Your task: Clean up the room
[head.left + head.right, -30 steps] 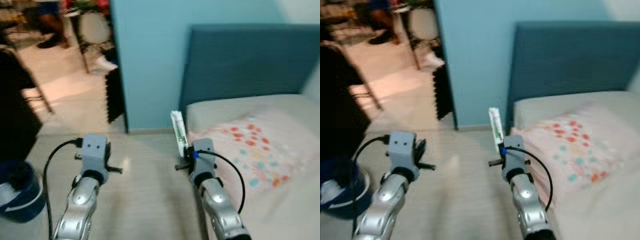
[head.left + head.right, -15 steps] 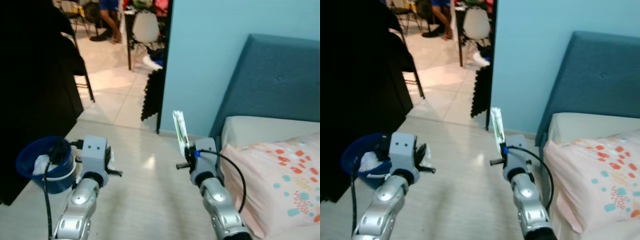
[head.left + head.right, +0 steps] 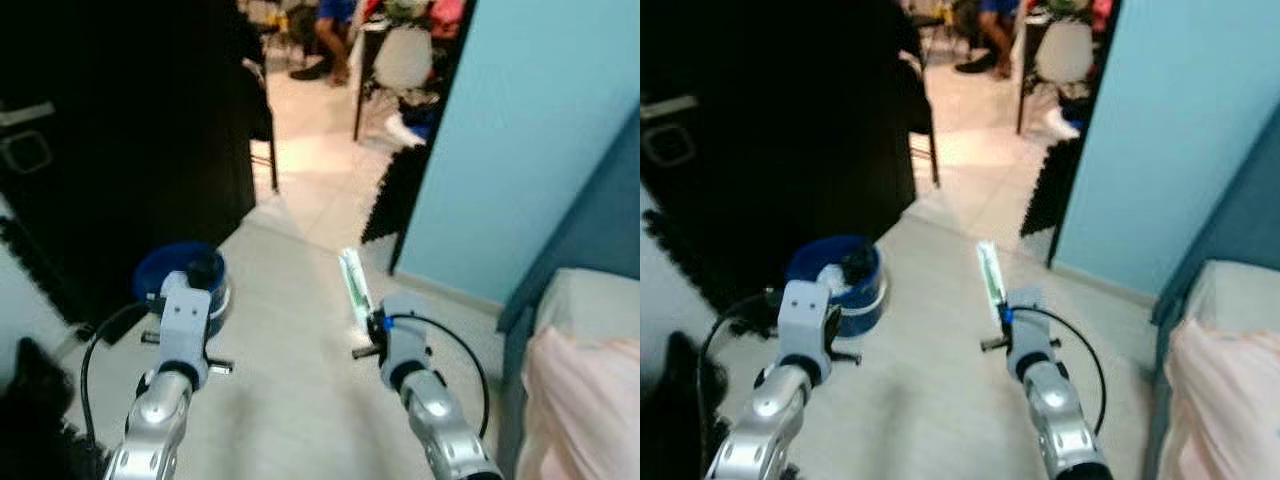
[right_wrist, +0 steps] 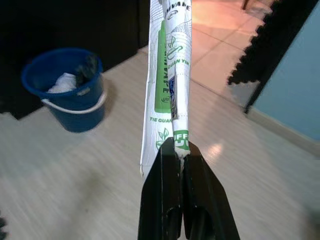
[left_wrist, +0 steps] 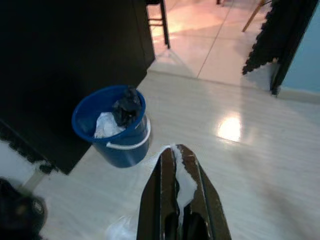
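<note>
A blue bucket [image 3: 180,277] with white paper and a black wad inside stands on the pale floor by the dark open door, ahead on my left. My left gripper [image 5: 176,149] is shut on a crumpled white tissue [image 5: 185,183] and hovers a short way back from the bucket [image 5: 111,134]. My right gripper [image 4: 177,145] is shut on the bottom of a flattened white-and-green carton [image 4: 167,75], held upright over the floor. The carton [image 3: 354,290] stands to the right of the bucket in the left eye view.
A tall black door stands open on the left side. A light blue wall [image 3: 540,150] and a bed with a pink cover [image 3: 590,400] are on the right. Black foam mats [image 3: 392,198] lean at the wall corner. Beyond the doorway are chairs and a person [image 3: 335,25].
The view has swung left: the bed has slid to the right edge and the bucket and door now sit nearer the middle of the view. Both grippers hold the same things as before.
</note>
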You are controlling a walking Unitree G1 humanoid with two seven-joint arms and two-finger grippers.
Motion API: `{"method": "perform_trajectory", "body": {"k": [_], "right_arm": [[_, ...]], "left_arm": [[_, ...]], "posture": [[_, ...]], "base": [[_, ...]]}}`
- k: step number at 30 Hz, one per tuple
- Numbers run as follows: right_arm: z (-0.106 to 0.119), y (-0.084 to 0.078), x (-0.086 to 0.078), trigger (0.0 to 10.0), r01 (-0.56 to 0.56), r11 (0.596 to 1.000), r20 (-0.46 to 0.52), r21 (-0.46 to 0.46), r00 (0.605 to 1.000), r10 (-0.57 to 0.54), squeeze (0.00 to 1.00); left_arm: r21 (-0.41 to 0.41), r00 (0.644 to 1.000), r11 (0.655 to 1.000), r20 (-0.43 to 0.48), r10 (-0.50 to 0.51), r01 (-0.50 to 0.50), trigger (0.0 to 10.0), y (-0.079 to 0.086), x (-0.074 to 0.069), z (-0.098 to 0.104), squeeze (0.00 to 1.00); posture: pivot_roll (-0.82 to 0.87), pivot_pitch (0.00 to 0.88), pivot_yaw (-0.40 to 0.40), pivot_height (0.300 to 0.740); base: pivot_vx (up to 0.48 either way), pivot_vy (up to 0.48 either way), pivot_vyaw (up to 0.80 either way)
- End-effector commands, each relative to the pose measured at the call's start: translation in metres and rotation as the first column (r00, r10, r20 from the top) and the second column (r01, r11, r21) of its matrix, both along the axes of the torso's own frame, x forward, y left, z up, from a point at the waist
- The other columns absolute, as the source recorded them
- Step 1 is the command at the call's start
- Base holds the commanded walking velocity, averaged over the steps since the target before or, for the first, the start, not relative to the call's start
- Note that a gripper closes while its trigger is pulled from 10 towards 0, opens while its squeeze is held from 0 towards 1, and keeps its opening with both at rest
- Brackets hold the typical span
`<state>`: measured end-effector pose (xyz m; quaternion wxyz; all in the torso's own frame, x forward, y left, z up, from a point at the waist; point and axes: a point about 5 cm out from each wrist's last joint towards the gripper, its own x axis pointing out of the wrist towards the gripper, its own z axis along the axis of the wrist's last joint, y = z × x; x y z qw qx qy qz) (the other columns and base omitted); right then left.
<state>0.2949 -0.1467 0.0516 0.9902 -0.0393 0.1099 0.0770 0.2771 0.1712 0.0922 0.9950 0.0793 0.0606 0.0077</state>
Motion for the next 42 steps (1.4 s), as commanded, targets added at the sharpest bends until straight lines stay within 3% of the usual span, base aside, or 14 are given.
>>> {"method": "perform_trajectory", "body": {"k": [1, 31, 42], "right_arm": [[-0.002, 0.001, -0.001, 10.0, 0.004, 1.0, -0.006, 0.016, 1.0, -0.004, 0.0], [-0.006, 0.009, 0.0, 10.0, -0.052, 0.998, -0.024, 0.027, 0.998, 0.053, 0.0], [-0.007, 0.007, 0.001, 10.0, -0.032, 0.999, -0.023, 0.019, 0.999, 0.032, 0.0]], "left_arm": [[0.012, 1.0, 1.0, -0.02, 0.024, -0.024, 10.0, 0.009, -0.003, -0.004, 0.0], [-0.031, 0.999, 0.999, -0.008, -0.036, 0.036, 10.0, -0.001, -0.006, -0.001, 0.0], [-0.063, 0.999, 0.997, 0.01, -0.032, 0.033, 10.0, -0.003, -0.004, 0.0, 0.0]], "posture": [[0.11, 0.058, -0.055, 0.74], [0.12, 0.066, -0.063, 0.74], [0.11, 0.071, -0.07, 0.74]], "base": [[0.0, 0.0, 0.8], [0.0, 0.0, 0.8], [0.03, 0.0, 0.1]]}}
